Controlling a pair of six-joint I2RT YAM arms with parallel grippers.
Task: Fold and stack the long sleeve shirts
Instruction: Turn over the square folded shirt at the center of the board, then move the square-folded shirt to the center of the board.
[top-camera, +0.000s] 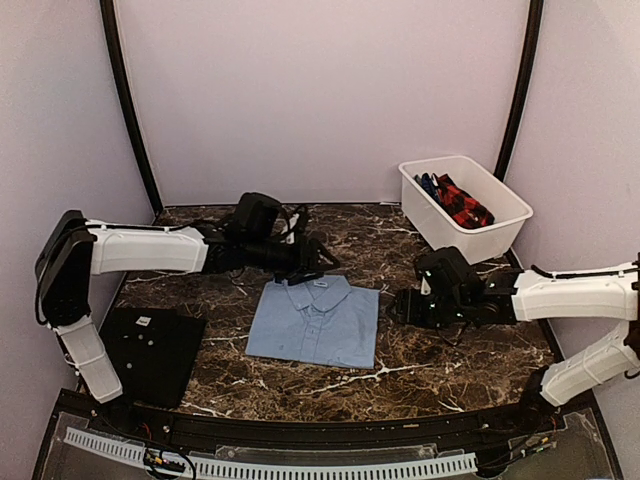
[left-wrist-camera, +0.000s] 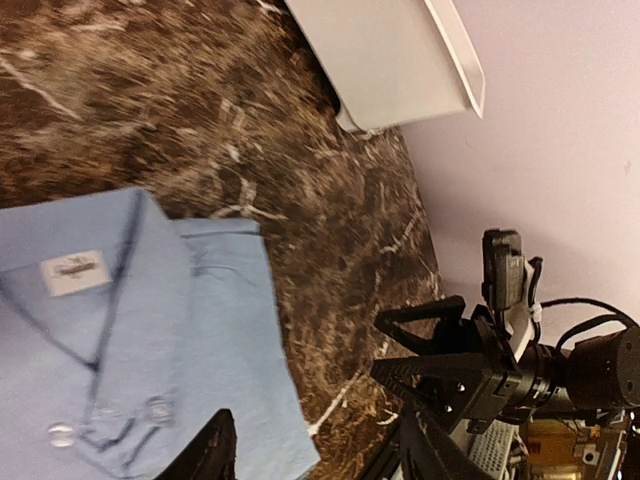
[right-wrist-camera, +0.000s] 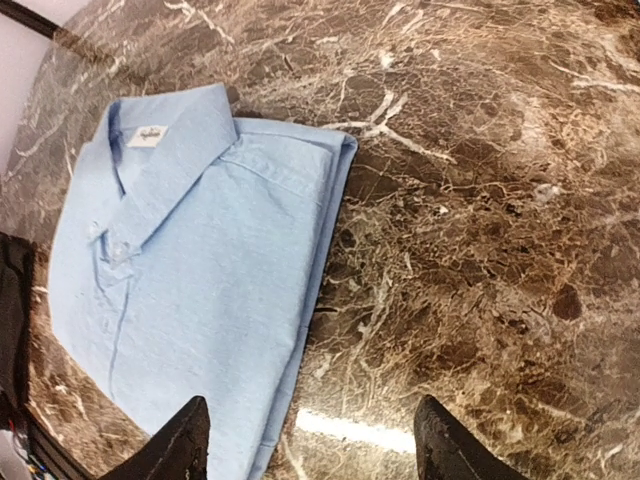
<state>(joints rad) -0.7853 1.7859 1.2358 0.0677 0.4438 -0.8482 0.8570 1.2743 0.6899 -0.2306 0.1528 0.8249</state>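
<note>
Marble table (top-camera: 420, 350) | light-blue shirt (top-camera: 315, 322) folded flat mid-table | white bin (top-camera: 505, 218) beyond shirt's right, red-black checked shirt (top-camera: 462, 206) inside | dark square (top-camera: 150, 352) left of shirt | left gripper (left-wrist-camera: 317, 452) by its collar, right gripper (right-wrist-camera: 312, 445) off its right edge; I see both spread, empty.

Top external: high, behind the arm bases at 6 o'clock, facing down toward 12. Far off, whole marble table (top-camera: 440, 350) framed.
Left wrist: low, close, facing roughly 3 o'clock, white bin (left-wrist-camera: 400, 60) in frame.
Right wrist: close, tilted down, facing 9.
All share the light-blue shirt (top-camera: 315, 322) collar.
</note>
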